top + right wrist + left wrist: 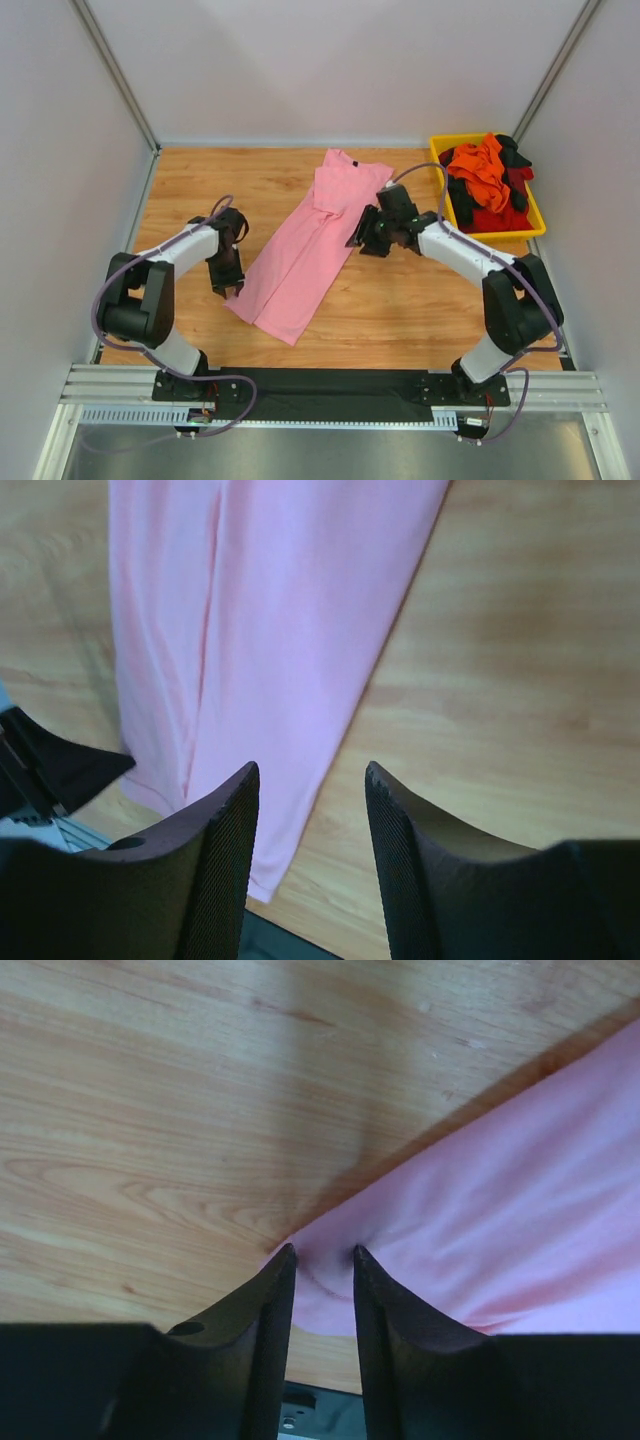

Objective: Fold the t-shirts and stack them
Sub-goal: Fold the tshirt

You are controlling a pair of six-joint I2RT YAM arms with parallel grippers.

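The left gripper [322,1252] has its jaws part-way apart. Its tips press down astride the near left corner of the light pink cloth t-shirt [305,250], and the hem puckers between them, though the wrist view shows no clamp on it. The right gripper [312,770] is released, jaws part open with nothing between them, and hovers at the shirt's right edge, toward its collar half. If the left jaws close here, they may catch only the top layer of that corner, and the lengthwise fold would peel open on the lift. With the right gripper off the cloth, a one-sided pull could also drag the shirt askew across the wooden worktop [420,310]. The shirt lies as a long folded strip slanting across the middle of the worktop, collar toward the far edge, hem toward the near edge left of centre. The orange, red and black t-shirts [482,168] sit heaped in the yellow plastic bin [460,138] at the far right corner, well apart from both grippers.
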